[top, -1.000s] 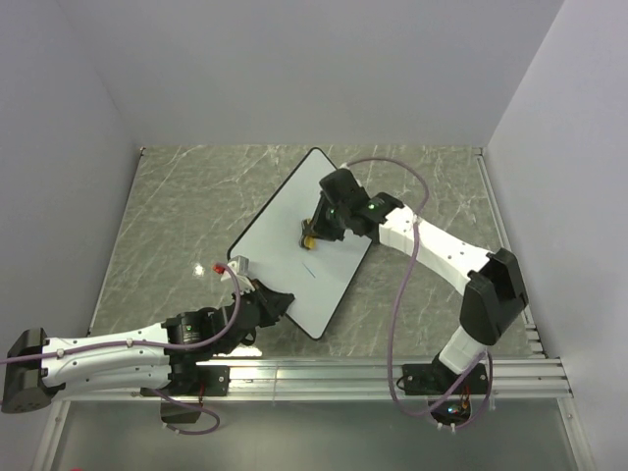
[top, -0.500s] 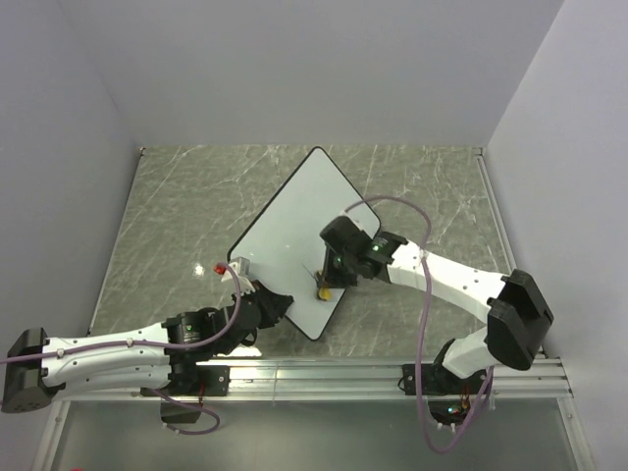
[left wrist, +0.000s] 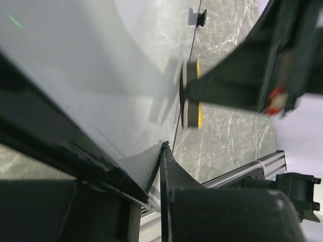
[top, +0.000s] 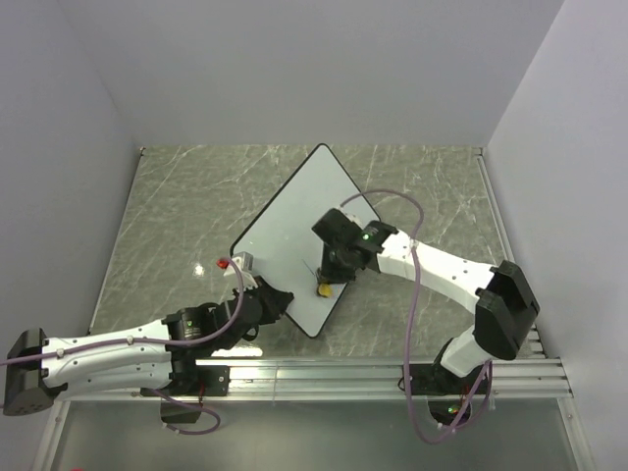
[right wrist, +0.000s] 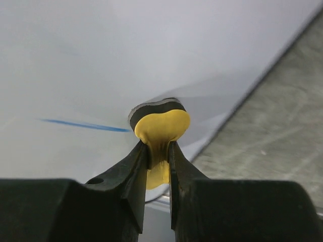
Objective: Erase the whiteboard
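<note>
Marble tabletop [top: 177, 206] holds whiteboard [top: 285, 235] with blue stroke [right wrist: 83, 124]; right claw [right wrist: 159, 151] pinches eraser [right wrist: 161, 123].

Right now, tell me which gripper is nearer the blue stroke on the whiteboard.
Right. The right gripper, pinching the yellow eraser, sits just beside the blue stroke; the left gripper clamps the whiteboard at its near edge, farther off.

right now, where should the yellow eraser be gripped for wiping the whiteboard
At its narrow waist, from the yellow back side. The eraser is bone-shaped, so a pinch seats between the lobes, leaving its dark face against the whiteboard. The right end effector pinches there.
</note>
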Motion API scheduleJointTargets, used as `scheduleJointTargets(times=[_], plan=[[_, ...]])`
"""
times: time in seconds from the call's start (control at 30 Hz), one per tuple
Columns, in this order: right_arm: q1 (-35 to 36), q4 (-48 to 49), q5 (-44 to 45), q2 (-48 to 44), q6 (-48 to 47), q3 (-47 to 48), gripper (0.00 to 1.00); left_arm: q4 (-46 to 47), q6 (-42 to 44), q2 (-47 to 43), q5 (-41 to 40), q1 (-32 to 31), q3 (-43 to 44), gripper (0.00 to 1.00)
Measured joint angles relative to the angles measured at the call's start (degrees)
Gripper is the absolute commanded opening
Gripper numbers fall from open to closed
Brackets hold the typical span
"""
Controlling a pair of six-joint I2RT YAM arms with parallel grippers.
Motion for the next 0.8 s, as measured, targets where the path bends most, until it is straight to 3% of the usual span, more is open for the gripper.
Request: scheduleJointTargets(times=[0.27, 0.57, 0.8], plan=[[1.1, -0.2, -1.1, 4.7, 0.2, 16.2, 0.00, -0.7, 0.7, 2.4, 2.0, 1.8, 3.0, 0.00], [1.3, 1.3, -1.4, 4.6, 0.3, 15.9, 0.00, -2.6, 1.2, 1.7, 4.3, 3.9, 4.2, 0.00], [1.5, 5.5, -1.8, -1.1, 0.4, 5.9, 0.00, -5.5, 4.3, 1.8, 9.0, 8.2, 7.4, 0.00]])
